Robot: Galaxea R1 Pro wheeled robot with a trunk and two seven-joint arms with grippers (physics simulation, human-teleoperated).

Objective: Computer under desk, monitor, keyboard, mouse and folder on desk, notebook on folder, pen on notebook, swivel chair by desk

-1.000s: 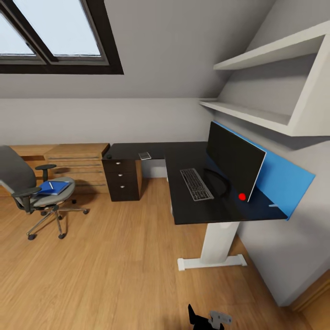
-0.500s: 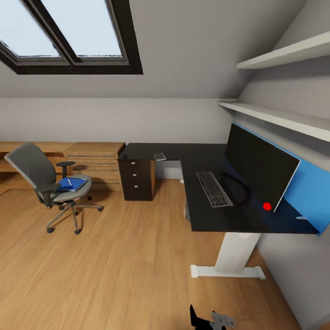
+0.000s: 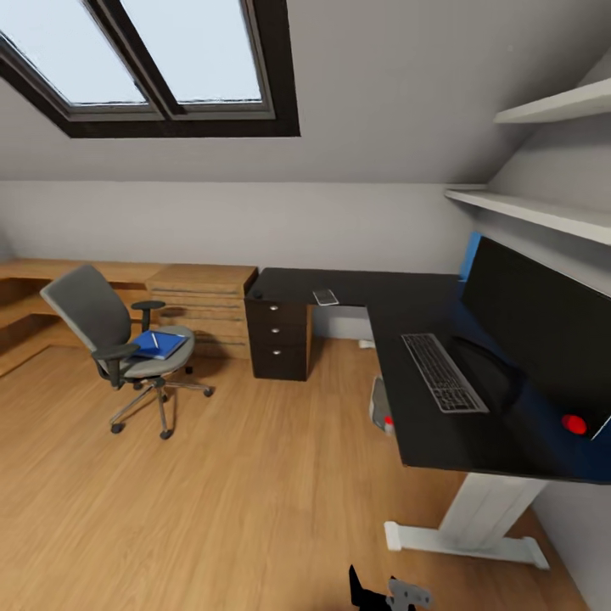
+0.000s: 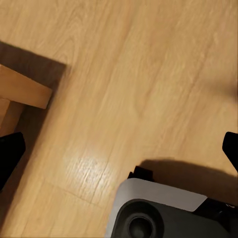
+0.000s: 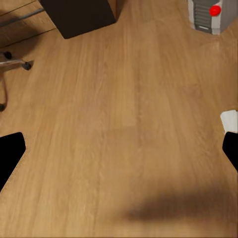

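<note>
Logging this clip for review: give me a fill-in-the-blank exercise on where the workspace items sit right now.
1. The blue folder lies on the seat of the ____.
2. The keyboard lies on the black desk in front of the ____.
3. The grey computer with a red button stands on the floor under the ____.
4. Above the chair, the sloped ceiling holds a ____.

Missing words: chair; monitor; desk; window

claw fingertips (image 5: 10,153): black, wedge-shaped | base (image 4: 158,210): grey, rounded, dark circular socket
</note>
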